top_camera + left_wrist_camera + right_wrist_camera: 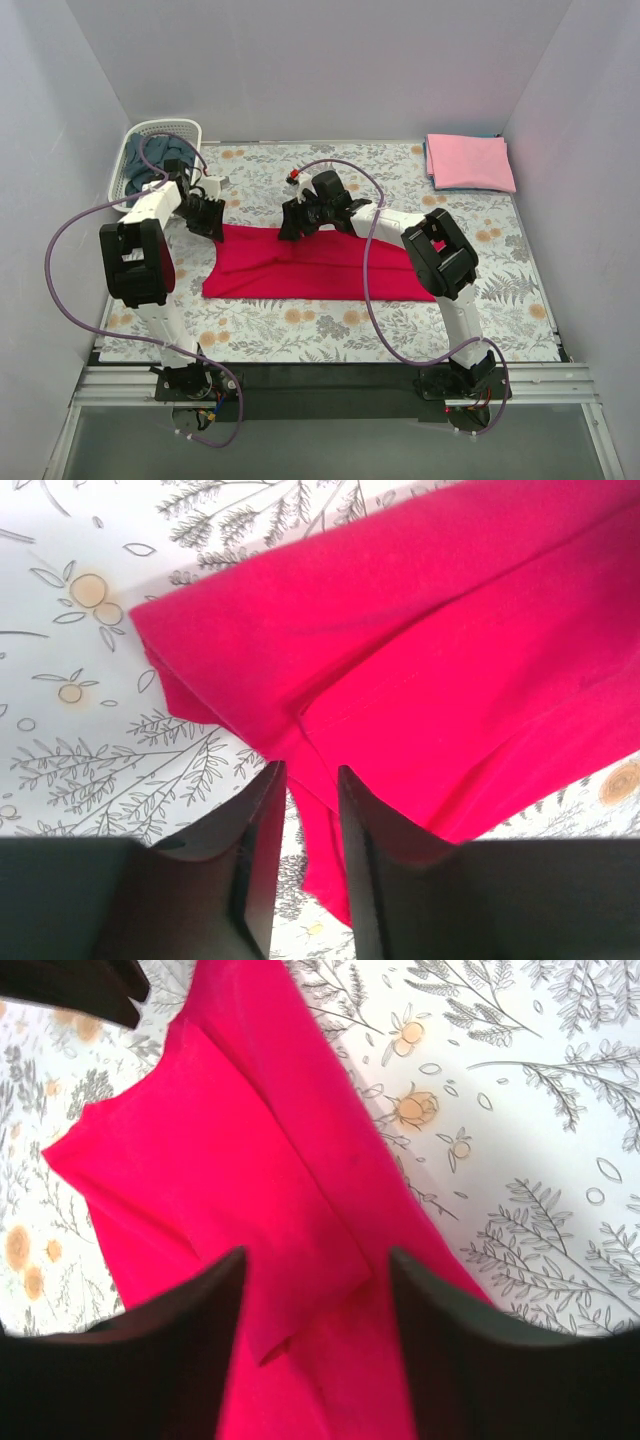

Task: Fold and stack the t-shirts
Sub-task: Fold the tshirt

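Now, red shirt [320,268]: lies partly folded across the middle of the floral cloth [300,325].
left gripper [312,780]: fingers nearly together, empty, just above the shirt's far left corner.
right gripper [315,1260]: fingers wide apart, over the shirt's far edge.
pink shirt [470,162]: folded, far right corner.

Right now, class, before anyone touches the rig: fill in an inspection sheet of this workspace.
Surface: floral cloth, laid flat.
Job's things: red t-shirt spread at centre; pink t-shirt folded, far right corner; dark blue t-shirt in the white basket, far left.
Clutter: nothing seen.
Grippers: left gripper slightly open above the red t-shirt's edge; right gripper open astride it.
Cables: purple cables loop, one per side.
Surroundings: plain pale walls.
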Controlling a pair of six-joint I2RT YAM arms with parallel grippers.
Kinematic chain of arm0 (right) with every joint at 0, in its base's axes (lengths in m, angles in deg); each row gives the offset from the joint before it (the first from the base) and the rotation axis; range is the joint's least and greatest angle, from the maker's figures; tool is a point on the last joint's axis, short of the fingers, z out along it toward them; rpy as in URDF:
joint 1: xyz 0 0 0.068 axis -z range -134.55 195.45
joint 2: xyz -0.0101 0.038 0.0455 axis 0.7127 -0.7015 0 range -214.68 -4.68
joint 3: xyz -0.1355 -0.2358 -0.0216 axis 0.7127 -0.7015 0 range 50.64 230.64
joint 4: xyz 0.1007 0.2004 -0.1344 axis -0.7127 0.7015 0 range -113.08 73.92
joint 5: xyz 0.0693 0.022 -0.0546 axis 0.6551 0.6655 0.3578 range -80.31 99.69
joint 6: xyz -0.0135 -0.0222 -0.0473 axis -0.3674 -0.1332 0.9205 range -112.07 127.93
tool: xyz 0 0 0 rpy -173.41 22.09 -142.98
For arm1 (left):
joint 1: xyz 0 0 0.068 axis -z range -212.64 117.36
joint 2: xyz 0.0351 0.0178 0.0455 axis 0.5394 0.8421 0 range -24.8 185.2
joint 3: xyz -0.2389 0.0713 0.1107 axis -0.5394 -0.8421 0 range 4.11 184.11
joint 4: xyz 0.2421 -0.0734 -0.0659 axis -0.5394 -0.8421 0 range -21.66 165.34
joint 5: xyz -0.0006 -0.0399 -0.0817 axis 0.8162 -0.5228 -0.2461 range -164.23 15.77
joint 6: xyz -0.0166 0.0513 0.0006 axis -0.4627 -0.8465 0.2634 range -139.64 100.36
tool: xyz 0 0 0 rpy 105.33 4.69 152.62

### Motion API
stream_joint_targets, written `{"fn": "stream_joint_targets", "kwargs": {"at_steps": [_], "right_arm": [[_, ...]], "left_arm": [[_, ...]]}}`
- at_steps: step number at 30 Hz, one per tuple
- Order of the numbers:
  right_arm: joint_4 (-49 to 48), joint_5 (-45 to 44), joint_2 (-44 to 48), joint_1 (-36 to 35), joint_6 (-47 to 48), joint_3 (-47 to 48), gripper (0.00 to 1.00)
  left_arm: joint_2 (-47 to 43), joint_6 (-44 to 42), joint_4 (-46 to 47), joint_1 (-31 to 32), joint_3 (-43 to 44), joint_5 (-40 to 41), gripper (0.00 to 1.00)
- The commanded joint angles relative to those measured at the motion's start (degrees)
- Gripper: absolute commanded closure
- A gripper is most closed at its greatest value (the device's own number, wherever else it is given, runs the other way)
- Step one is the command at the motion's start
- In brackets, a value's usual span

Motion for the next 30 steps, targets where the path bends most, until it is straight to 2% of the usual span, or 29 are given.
{"fn": "stream_joint_targets", "kwargs": {"at_steps": [1, 4, 8, 10, 13, 17, 18, 19, 20, 21, 24, 25, 28, 30], "right_arm": [[1.2, -2.93, 1.76, 0.32, 3.44, 2.05, 0.3], [6.03, -3.1, 6.32, 1.55, 7.48, 1.27, 0.29], [18.82, -3.11, 13.63, 4.88, 16.08, -1.81, 0.3], [24.12, -4.15, 17.83, 6.29, 22.85, -3.83, 0.34], [35.18, -8.2, 22.67, 11.02, 30.5, -9.62, 0.37], [44.07, -9.08, 25.42, 18.68, 38.06, -12.01, 0.37], [45.23, -10.82, 25.42, 19.73, 39.21, -12.36, 0.39], [46.2, -11.8, 25.25, 21.31, 41.31, -12.71, 0.45], [47.69, -12.94, 25.16, 21.68, 42.11, -12.98, 0.49], [48.22, -15.56, 24.63, 21.94, 42.82, -14.2, 0.56], [49.11, -19.26, 23.4, 22.29, 44.93, -15.96, 0.68], [49.11, -19.98, 22.44, 22.82, 45.28, -17.27, 0.73], [49.02, -22.17, 20.5, 23.52, 46.69, -20.17, 0.8], [49.02, -23.66, 19.8, 23.7, 47.3, -22.37, 0.84]], "left_arm": [[-2.16, 1.05, 1.32, -0.15, 2.76, 1.13, 0.72], [-5.49, 2.28, 0.09, -0.15, 2.24, 0.09, 0.63], [-10.85, 6.58, -0.09, 0.02, -1.35, -3.42, 0.6], [-13.58, 9.91, 0.34, 1.07, -3.81, -4.75, 0.6], [-16.31, 14.57, 2.63, 3.96, -10.74, -1.7, 0.6], [-16.66, 19.5, 5.35, 5.47, -13.4, -1.24, 0.56], [-16.75, 20.73, 6.75, 5.47, -13.93, -0.72, 0.56], [-16.67, 21.61, 7.37, 8.17, -14.02, 0.07, 0.56], [-16.32, 23.36, 7.99, 9.15, -14.11, 1.21, 0.57], [-15.36, 24.25, 8.95, 10.73, -14.37, 3.57, 0.65], [-11.33, 26.19, 9.75, 13.2, -14.46, 7.35, 0.7], [-10.17, 26.63, 9.75, 14.16, -14.02, 10.07, 0.76], [-6.65, 27.68, 11.15, 14.61, -13.06, 14.21, 0.85], [-4.11, 28.12, 12.38, 14.61, -12.18, 15.97, 0.87]]}}
